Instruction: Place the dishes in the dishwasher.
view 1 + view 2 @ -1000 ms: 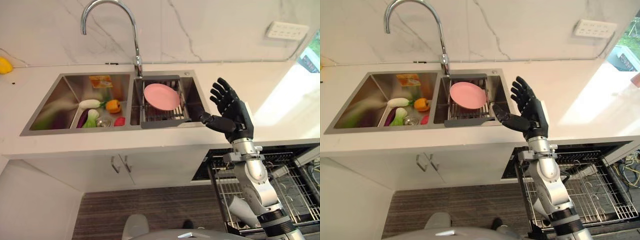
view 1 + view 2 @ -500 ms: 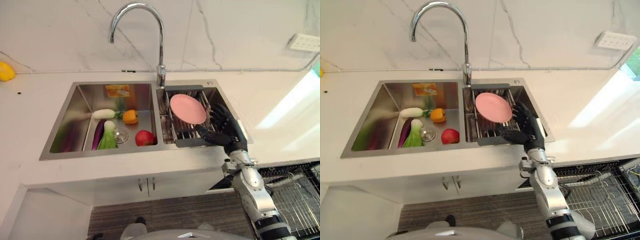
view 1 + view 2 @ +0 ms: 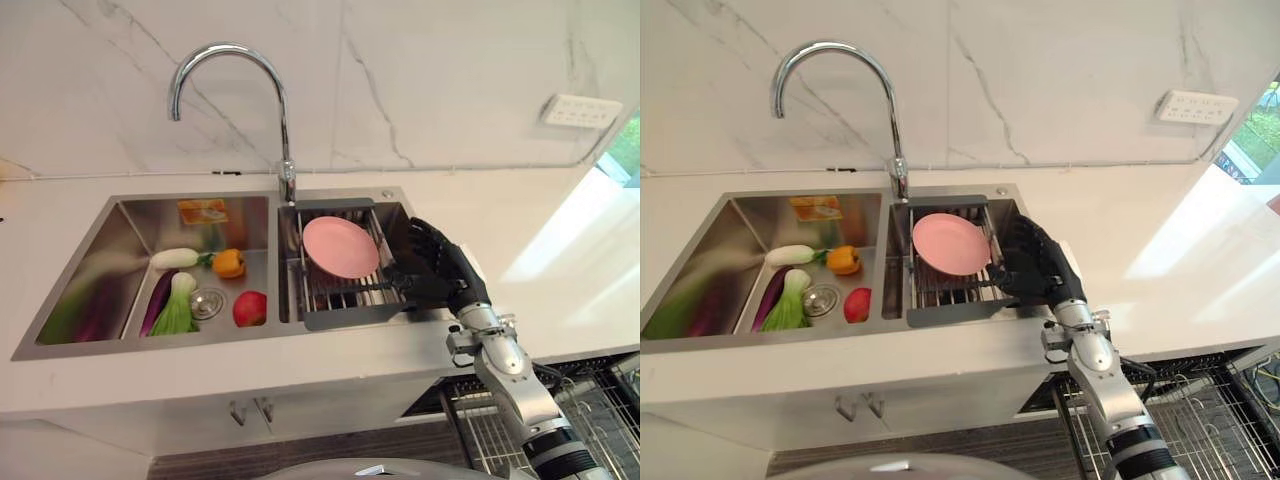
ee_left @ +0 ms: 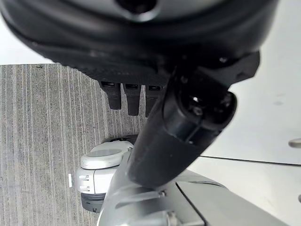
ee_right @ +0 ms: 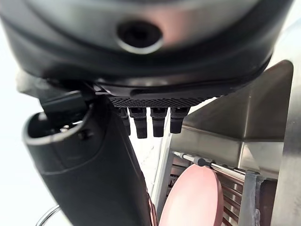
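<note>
One plate [image 3: 340, 246], pink, leaning in rack [image 3: 345, 318] in right basin. My right hand [image 3: 440, 270] just right of it, fingers straight, gripping nothing. I'd reach left. Left hand [image 4: 141, 56] idle, released, far off.

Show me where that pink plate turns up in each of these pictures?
Left eye view: pink plate stands in the rack in the sink's right basin, beside the right hand.
Right eye view: same spot.
Right wrist view: past the fingers.
Left wrist view: floor and cabinet instead.
Shared landmark: the rack.
</note>
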### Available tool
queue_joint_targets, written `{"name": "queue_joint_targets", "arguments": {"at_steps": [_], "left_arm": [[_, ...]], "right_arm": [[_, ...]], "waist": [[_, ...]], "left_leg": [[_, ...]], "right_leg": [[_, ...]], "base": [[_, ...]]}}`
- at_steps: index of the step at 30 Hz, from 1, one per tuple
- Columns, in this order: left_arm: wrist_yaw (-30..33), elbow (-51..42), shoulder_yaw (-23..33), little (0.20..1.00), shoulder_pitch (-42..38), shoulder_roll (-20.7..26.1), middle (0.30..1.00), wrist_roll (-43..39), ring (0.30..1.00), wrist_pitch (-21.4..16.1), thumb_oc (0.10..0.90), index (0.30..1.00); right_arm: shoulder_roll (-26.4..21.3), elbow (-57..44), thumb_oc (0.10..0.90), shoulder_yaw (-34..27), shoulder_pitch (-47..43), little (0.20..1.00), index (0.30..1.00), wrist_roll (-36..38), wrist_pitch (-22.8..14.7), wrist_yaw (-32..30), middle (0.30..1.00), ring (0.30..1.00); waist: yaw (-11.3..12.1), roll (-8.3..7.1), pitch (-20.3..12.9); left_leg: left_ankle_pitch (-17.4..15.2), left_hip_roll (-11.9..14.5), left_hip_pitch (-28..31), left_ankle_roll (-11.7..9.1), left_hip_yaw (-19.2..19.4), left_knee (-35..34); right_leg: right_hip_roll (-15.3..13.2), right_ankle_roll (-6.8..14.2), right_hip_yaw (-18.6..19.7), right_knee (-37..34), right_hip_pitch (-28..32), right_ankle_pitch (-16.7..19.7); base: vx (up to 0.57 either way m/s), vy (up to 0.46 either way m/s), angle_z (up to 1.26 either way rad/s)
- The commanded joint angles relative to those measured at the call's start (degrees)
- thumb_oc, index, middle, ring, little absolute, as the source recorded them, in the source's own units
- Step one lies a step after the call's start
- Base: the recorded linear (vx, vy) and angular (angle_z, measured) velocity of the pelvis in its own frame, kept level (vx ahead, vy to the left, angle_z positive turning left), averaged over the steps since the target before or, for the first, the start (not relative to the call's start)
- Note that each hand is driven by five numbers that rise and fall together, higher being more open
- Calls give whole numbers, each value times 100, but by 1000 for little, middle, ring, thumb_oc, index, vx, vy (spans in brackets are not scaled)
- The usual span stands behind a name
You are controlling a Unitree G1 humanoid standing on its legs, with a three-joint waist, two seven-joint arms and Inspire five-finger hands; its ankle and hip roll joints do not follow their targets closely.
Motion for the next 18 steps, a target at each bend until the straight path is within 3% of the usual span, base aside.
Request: {"name": "queue_joint_targets", "arguments": {"at_steps": [1, 10, 18], "left_arm": [[-191, 229, -511, 900, -477, -240, 900, 250, 900, -161, 800, 900], [-205, 274, -557, 900, -449, -188, 900, 419, 900, -180, 800, 900], [-195, 288, -634, 900, -437, -203, 900, 520, 900, -175, 800, 900]], "right_arm": [[-168, -623, 800, -5, -844, 900, 900, -325, -477, 238, 900, 900], [-290, -610, 800, 402, -876, 900, 900, -690, -418, 527, 900, 900], [-331, -390, 800, 690, -1272, 900, 900, -1564, -315, 259, 900, 900]], "waist": [[115, -17, -1], [98, 81, -32], [140, 101, -19]], "left_leg": [[-232, -338, -262, 455, 27, 61], [-266, -306, -190, 435, 15, 55], [-289, -335, -181, 456, -22, 55]], "right_leg": [[-680, 451, -164, 117, 30, -424], [-635, 410, -140, 99, 139, -516], [-661, 408, -164, 109, 179, -519]], "base": [[15, -32, -1], [0, 0, 0], [-7, 7, 3]]}}
